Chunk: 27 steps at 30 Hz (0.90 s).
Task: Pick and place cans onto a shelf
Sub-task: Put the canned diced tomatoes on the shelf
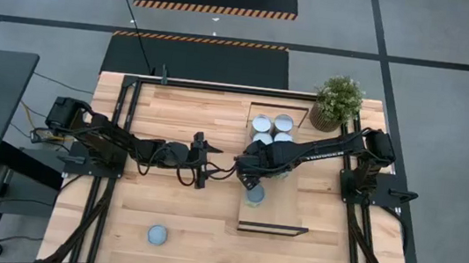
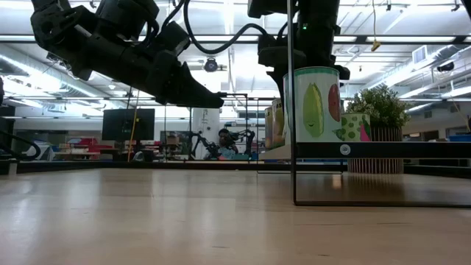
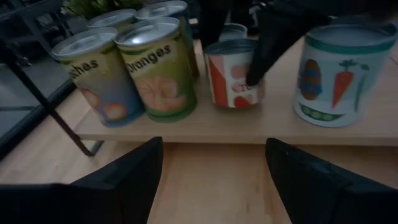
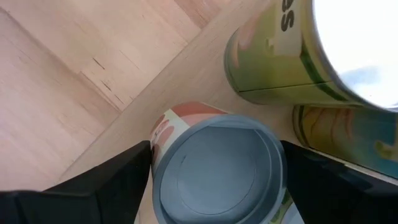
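Note:
The shelf is a light-wood board on the table's right half. Several cans stand upright on its far end, among them the oranges can. A vegetable can stands nearer the front. My right gripper reaches down over a red-and-white can between them, open around it. My left gripper is open and empty, level just left of the shelf, pointing at it. One more can stands on the tabletop near the front edge. My right gripper has the red-and-white can between its two fingers, on opposite sides of its wall just below the blue-grey top. The fingers come from above, pointing down. The can stands upright with its bottom on the shelf.
A potted plant stands at the table's far right corner beside the shelf. The shelf's thin dark frame rises at its near end. Bare tabletop lies left of the shelf. A person sits far off in the room.

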### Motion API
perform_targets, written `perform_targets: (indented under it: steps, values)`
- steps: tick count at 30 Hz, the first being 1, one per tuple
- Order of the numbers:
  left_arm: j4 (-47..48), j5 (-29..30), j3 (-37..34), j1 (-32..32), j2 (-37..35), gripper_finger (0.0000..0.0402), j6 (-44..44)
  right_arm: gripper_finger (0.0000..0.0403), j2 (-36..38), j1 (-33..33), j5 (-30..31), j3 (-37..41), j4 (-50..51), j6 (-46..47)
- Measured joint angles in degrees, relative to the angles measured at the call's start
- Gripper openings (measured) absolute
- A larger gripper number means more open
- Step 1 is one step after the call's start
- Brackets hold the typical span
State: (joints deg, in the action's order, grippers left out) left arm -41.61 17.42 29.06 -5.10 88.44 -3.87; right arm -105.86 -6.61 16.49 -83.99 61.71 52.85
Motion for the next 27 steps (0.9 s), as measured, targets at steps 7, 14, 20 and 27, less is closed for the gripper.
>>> perform_targets:
  steps: [7,14,20,27]
  values:
    - [0.4,-4.5,0.0,0.0,0.0,0.0288,0.3,0.035,0.6,0.0,2.8,0.0,0.1,1.6]
    - [0.4,-5.2,0.0,0.0,0.0,0.0288,0.3,0.035,0.6,0.2,2.7,0.0,-0.4,-0.4]
    - [0.3,-5.1,0.0,0.0,0.0,0.0288,0.6,0.035,0.6,0.7,-4.2,0.0,-3.3,-3.7]
    - [0.5,-5.1,0.0,0.0,0.0,0.0288,0.7,0.035,0.6,1.0,-4.9,0.0,-3.4,-7.8]
